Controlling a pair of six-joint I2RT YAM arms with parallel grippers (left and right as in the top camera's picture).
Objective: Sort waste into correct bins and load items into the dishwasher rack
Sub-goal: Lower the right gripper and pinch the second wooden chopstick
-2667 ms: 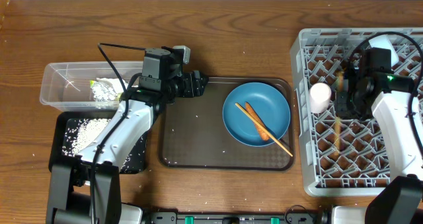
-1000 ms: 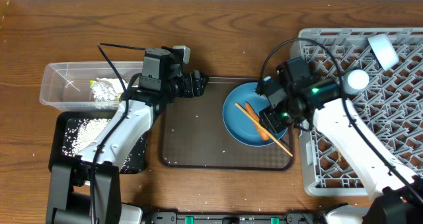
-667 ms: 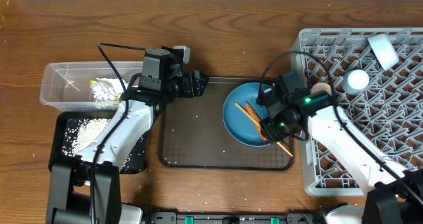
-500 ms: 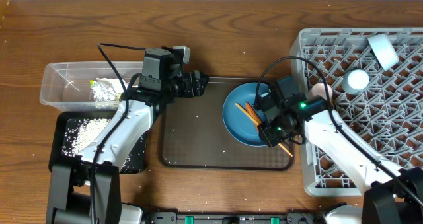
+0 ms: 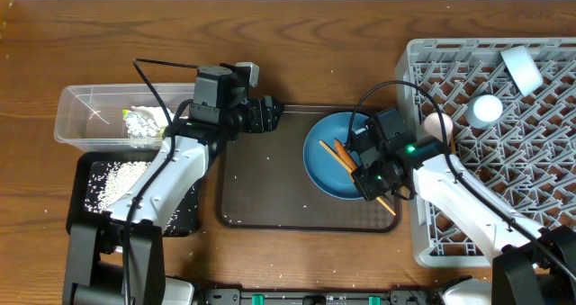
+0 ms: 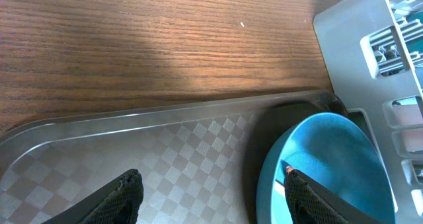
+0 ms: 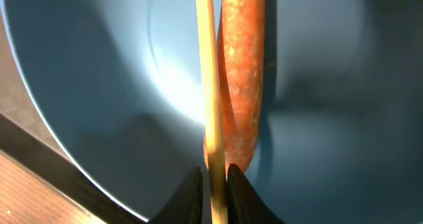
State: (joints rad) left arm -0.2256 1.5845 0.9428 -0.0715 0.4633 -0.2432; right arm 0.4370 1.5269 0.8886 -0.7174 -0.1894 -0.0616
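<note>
1. Chopstick pickup looks like the step in hand. Your right gripper is down over the blue plate, which sits at the right end of the brown tray.
2. In the right wrist view, its fingers are pinched together on the middle of the chopstick. Nothing else is between them.
3. The carrot piece lies right alongside that chopstick, touching it or nearly so (I cannot tell which). It lies outside the grip.
4. Your next move, as I judge it, is a straight lift, then a carry right to the dishwasher rack. Lift slowly so the stick does not drag the carrot with it or swing in such a thin grip.
5. The carrot would then need to go to a bin, and the plate to the rack. Some crockery already stands in the rack.
6. Your left gripper hangs over the tray's far left corner, jaws apart and holding nothing.
7. The clear tub holds the foil wrapper, and the black tray holds the rice.
8. No brand, label or writing can be read in any view.
</note>
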